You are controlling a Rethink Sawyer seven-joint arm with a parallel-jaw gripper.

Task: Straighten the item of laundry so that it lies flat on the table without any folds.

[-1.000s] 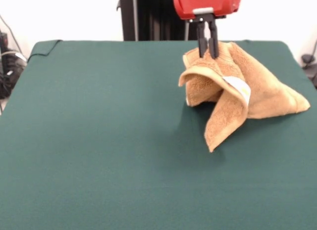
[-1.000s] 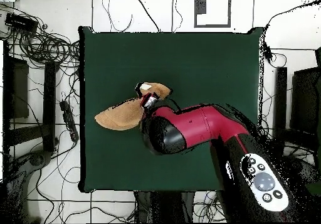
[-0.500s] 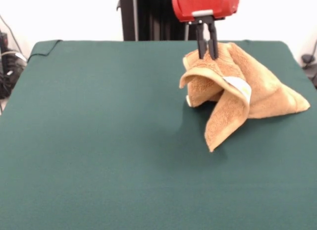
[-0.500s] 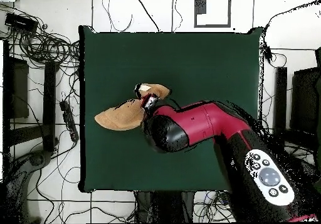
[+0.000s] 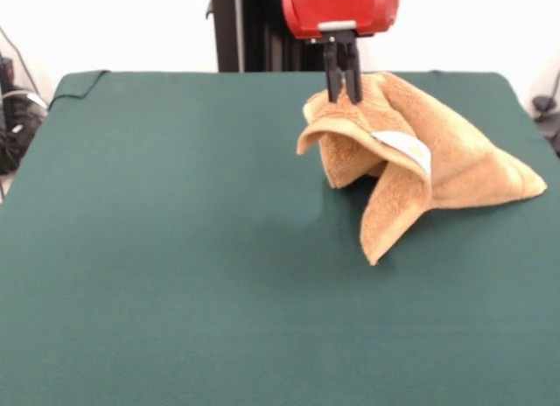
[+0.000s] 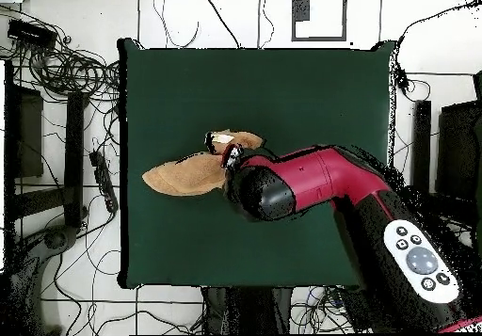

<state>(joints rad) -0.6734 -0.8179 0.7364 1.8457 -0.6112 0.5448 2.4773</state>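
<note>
While the two black fingers are pressed close together on a raised fold of the towel, you are in the lift-and-drag step: the gripper pinches the cloth at its upper edge, at about 11 o'clock of the heap in the front view, and the fabric hangs from it like a tent. The towel sits toward 2 o'clock on the table, one corner drooping toward 6 o'clock and a long tail lying flat out to 3 o'clock, its white label showing on the folded edge. To my eye the next move calls for you to carry the pinched edge away from the flat tail, keeping it low enough that the cloth unrolls rather than drags whole. You cannot see how much fabric is caught between the fingers, nor the layers under the tent; overhead, the red arm covers the gripper and part of the towel.
</note>
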